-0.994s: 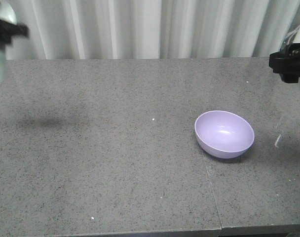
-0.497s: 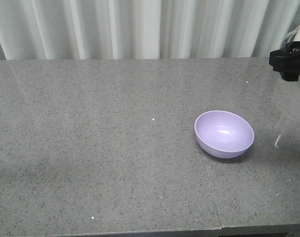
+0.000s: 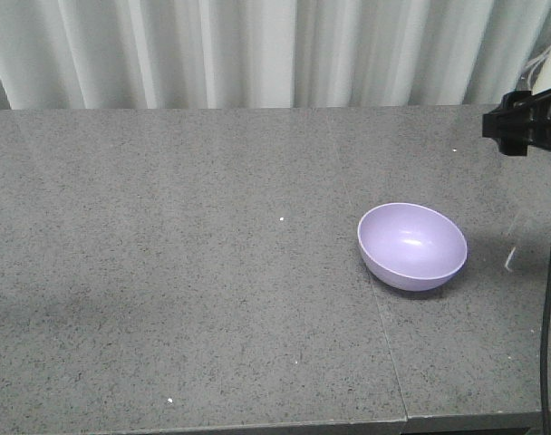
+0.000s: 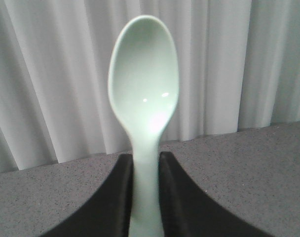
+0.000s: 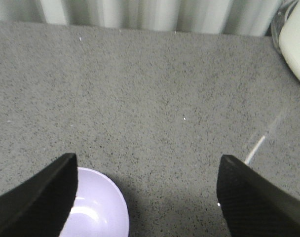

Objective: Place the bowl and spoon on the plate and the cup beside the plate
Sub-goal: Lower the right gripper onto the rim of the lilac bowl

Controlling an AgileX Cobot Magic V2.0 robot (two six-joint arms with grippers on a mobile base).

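Grey tabletop [image 3: 167, 272] runs open left of bowl [image 3: 411, 245] (right gripper [image 5: 145, 168] spread nearby); left gripper [image 4: 145, 197] clamps spoon [image 4: 144, 98].

Left gripper [image 4: 145, 160] is clamped tight; right gripper [image 5: 146, 159] gapes wide.

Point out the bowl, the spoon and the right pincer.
lavender bowl [image 3: 411, 243], front view, inner wall.
mint-green spoon [image 4: 144, 89], left wrist view, scoop.
right pincer [image 5: 147, 165], right wrist view, gap midway between open fingertips.
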